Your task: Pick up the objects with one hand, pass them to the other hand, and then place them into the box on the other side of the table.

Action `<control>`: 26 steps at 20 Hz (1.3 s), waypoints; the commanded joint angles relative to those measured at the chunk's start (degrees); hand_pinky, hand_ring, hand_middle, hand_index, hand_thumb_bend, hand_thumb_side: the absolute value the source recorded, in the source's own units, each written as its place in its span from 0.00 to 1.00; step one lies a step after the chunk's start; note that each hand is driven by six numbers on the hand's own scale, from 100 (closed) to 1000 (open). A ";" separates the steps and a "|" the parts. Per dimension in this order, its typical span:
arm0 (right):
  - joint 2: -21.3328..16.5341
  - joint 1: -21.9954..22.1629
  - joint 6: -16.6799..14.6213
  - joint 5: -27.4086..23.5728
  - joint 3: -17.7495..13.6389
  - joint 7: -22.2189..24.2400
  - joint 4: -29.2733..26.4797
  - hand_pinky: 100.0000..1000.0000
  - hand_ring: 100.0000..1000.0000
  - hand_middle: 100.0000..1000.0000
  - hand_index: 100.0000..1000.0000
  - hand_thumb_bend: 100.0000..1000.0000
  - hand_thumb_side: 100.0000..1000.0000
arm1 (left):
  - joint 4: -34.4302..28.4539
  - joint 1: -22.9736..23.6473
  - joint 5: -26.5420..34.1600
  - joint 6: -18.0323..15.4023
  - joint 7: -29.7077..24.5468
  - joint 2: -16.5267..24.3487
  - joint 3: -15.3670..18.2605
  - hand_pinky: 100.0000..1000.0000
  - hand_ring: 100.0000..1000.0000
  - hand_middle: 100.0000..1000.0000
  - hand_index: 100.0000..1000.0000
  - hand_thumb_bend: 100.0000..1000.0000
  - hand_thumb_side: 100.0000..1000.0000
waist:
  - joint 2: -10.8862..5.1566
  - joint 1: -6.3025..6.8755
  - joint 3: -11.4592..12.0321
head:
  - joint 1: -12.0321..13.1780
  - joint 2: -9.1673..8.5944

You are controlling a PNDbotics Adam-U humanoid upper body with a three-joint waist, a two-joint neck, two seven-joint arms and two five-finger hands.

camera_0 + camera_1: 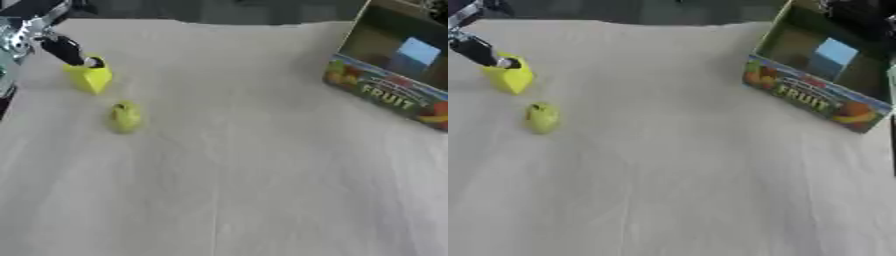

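Observation:
My left hand (63, 49) reaches in from the upper left corner, and its dark fingers pinch the top of a yellow blocky object (88, 77). The object rests with one corner pointing to the front, at the table's far left. Just in front of it a small yellow-green fruit (125, 116) lies on the table, apart from the hand. The open box (815, 97), printed with fruit pictures and the word FRUIT, stands tilted at the far right. A light blue thing (835, 51) shows inside it. My right hand shows in part at the upper right edge, by the box.
The pale tabletop (245, 190) stretches wide between the fruit and the box. The table's far edge runs along the top, with dark floor behind it.

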 commanded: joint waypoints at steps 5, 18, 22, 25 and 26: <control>-2.79 -0.15 0.05 -7.13 0.47 -1.39 -0.64 1.00 1.00 0.74 0.85 0.00 0.52 | 10.66 -4.17 -7.02 -4.78 -6.94 1.60 4.43 0.84 0.83 0.75 0.78 0.79 0.00 | -1.32 0.17 -0.17 | 1.36 -0.02; -5.47 0.96 -2.09 -19.58 1.35 -4.65 1.22 1.00 1.00 0.73 0.85 0.00 0.52 | 9.61 -8.07 -13.65 -9.86 -19.33 0.81 14.04 0.83 0.80 0.71 0.73 0.64 0.00 | -0.91 -0.60 -0.43 | 3.28 -1.11; -6.56 1.12 -2.40 -23.90 1.44 -5.84 1.78 1.00 1.00 0.73 0.85 0.00 0.52 | 8.27 -8.47 -13.64 -9.14 -21.22 0.61 14.20 0.83 0.80 0.71 0.74 0.64 0.00 | -0.55 -0.77 -0.63 | 3.12 -1.89; -7.30 1.31 -2.43 -27.25 1.40 -6.87 2.15 1.00 1.00 0.72 0.85 0.00 0.52 | 7.92 -8.79 -14.08 -9.32 -21.43 0.25 14.03 0.84 0.81 0.73 0.75 0.65 0.00 | -0.13 -0.86 -0.79 | 2.97 -2.39; -7.52 1.35 -2.34 -28.31 1.42 -7.22 2.27 1.00 1.00 0.72 0.84 0.00 0.52 | 7.94 -8.90 -14.41 -9.48 -21.42 0.13 13.87 0.84 0.82 0.73 0.76 0.65 0.00 | 0.00 -0.88 -0.80 | 2.92 -2.51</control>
